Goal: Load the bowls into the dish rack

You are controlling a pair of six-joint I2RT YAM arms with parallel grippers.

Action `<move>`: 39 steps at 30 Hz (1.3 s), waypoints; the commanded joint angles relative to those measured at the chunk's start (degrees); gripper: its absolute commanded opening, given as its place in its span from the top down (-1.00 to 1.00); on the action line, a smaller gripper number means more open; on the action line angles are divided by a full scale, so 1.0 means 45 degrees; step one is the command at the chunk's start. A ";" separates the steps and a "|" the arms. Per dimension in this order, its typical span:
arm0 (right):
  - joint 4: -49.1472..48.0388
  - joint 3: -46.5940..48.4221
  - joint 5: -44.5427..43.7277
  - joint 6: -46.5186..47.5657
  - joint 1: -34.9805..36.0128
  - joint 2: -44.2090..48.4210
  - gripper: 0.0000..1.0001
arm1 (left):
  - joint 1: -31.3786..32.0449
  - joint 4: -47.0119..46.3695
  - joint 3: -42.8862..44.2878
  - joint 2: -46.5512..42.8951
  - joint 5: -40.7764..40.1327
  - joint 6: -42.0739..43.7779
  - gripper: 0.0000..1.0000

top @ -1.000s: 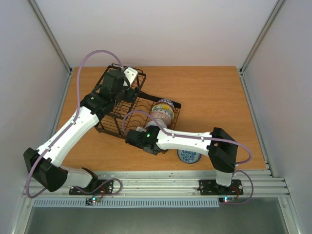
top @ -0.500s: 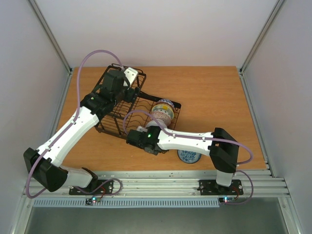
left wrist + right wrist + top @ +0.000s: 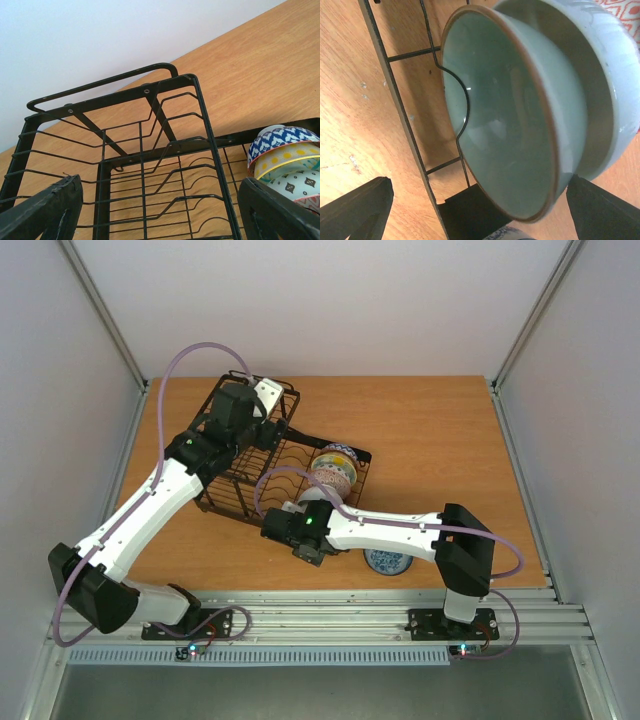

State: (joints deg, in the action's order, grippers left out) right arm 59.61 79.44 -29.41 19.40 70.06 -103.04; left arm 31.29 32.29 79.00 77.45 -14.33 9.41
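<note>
- Top view: A large black wire dish rack (image 3: pixel 245 465) sits left of centre on the brown wooden table (image 3: pixel 440 440). A row of small round ceramic bowls (image 3: pixel 335 465) stands on edge at its right end. The white-and-black left arm (image 3: pixel 150 505) reaches over the rack's raised left end. The matching right arm (image 3: pixel 390 530) lies along the rack's near side. A blue patterned bowl (image 3: pixel 387 561) sits on the table, partly hidden under that arm.
- Left wrist view: The left gripper (image 3: pixel 160 182) hangs above the rack's wire dividers, jaws spread wide and gripping nothing. The rim of a blue-and-white bowl (image 3: pixel 280 140) shows at the right, with two more bowls stacked against it.
- Right wrist view: A pale green glazed bowl (image 3: pixel 510 115) stands on edge in the rack against a curved wire. A pale blue-white bowl (image 3: pixel 615 75) sits behind it. The right gripper (image 3: pixel 480 192) has its jaws wide apart, one on either side of the green bowl, clasping nothing.
</note>
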 commanded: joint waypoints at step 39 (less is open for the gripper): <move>-0.0100 -0.8869 0.4501 -1.0892 -0.5140 1.1348 -0.60 | 0.0915 0.1006 0.0693 0.0931 0.4719 -0.0155 -0.65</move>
State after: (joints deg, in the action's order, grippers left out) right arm 68.95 42.06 -14.94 -28.77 47.51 -50.83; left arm 34.89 37.50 80.05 80.88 6.11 8.80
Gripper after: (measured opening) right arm 0.837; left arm 0.827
